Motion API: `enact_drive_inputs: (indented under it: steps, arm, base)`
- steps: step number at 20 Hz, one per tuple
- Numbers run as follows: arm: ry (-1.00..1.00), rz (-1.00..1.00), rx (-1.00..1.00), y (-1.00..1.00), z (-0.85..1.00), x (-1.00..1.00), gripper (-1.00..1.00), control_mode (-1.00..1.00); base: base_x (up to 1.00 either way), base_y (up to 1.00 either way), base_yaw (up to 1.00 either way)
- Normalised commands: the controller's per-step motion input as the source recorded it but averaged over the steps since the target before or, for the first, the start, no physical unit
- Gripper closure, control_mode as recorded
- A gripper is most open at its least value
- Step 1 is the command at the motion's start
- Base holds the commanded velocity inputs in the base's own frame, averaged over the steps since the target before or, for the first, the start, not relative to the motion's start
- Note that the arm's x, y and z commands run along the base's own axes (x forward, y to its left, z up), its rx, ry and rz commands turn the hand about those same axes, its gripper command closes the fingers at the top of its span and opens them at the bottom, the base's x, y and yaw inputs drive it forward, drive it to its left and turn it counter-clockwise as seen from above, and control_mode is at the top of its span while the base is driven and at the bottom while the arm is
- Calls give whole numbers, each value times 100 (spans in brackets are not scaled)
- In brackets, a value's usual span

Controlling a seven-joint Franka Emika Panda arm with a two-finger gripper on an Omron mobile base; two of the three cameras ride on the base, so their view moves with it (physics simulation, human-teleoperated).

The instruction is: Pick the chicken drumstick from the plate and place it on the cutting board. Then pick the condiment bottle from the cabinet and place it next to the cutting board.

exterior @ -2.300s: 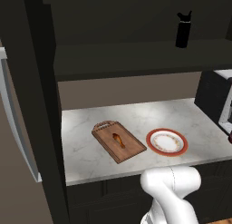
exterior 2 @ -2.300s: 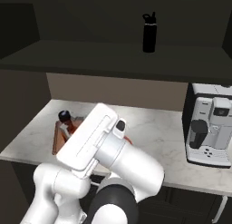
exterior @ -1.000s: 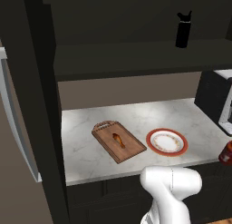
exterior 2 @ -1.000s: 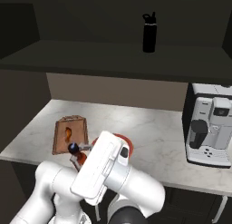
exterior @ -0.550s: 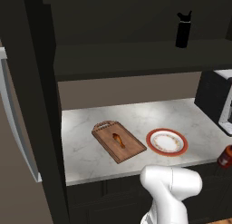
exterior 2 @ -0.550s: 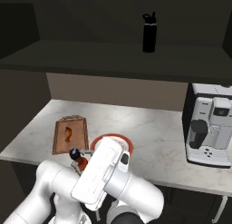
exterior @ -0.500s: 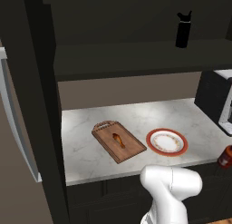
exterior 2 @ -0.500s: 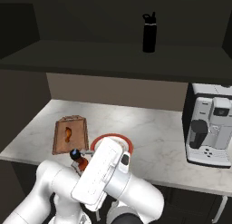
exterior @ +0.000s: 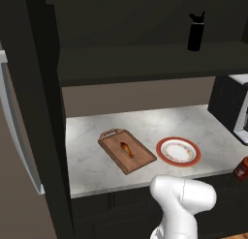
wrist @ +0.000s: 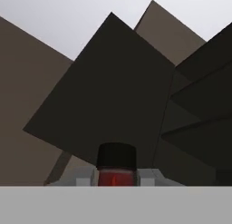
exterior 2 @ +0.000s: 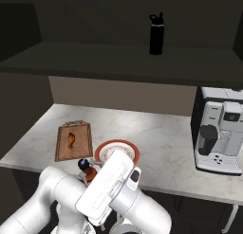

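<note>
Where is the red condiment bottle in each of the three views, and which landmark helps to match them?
Left base view: condiment bottle at the right edge, below the counter front.
Right base view: lower left, before the plate, by the arm.
Hand view: bottom centre, dark cap up, in the gripper.
Landmark for both base views: the cutting board.

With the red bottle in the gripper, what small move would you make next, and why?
Probably carry the condiment bottle over the counter toward bare marble beside the cutting board: the gripper is shut on it, and the chicken drumstick already lies on the board.
</note>
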Motion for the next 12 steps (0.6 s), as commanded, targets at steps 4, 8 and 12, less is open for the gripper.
enact_drive_inputs:
  steps: [4,8,12]
  arm:
    - [-5,-12,4,-9,-4,0,100,-100]
    - [-5,-14,3,-6,-7,3,100,-100]
    - [-3,-16,1,-2,-8,10,100,-100]
  base:
    - [0,0,0]
    - [0,0,0]
    - [0,0,0]
